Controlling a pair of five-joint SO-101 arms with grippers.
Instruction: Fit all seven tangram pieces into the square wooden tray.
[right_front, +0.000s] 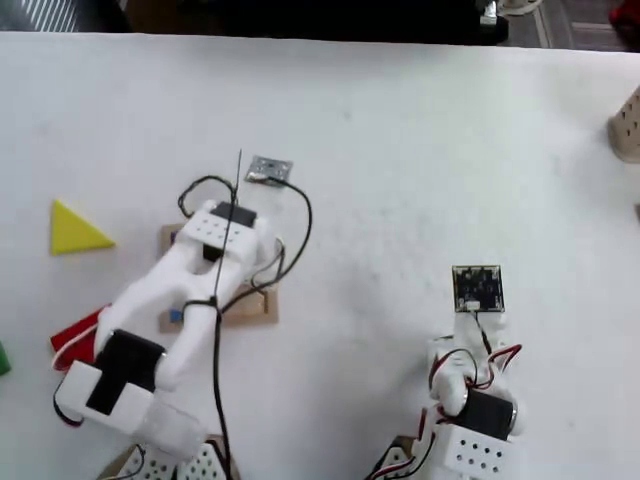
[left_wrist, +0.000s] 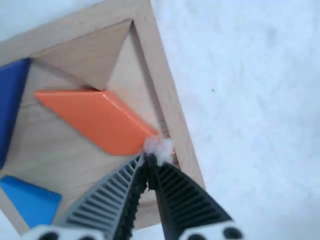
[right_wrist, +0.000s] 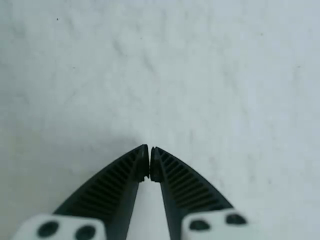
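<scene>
The square wooden tray (left_wrist: 165, 95) lies under my left arm; its edge (right_front: 255, 310) shows in the high view. Inside it lies an orange parallelogram (left_wrist: 97, 117), with a blue piece (left_wrist: 11, 107) and another blue piece (left_wrist: 31, 200) beside it. My left gripper (left_wrist: 148, 162) is shut with nothing in it, its tips at the orange piece's corner by the tray rim. A yellow triangle (right_front: 75, 230), a red piece (right_front: 75, 335) and a green piece (right_front: 2, 358) lie on the table left of the tray. Over bare table, my right gripper (right_wrist: 149, 152) is shut and holds nothing.
The right arm (right_front: 470, 400) sits folded near the front edge of the table. A small circuit board (right_front: 268, 170) on a cable lies behind the tray. A beige perforated object (right_front: 625, 125) stands at the far right edge.
</scene>
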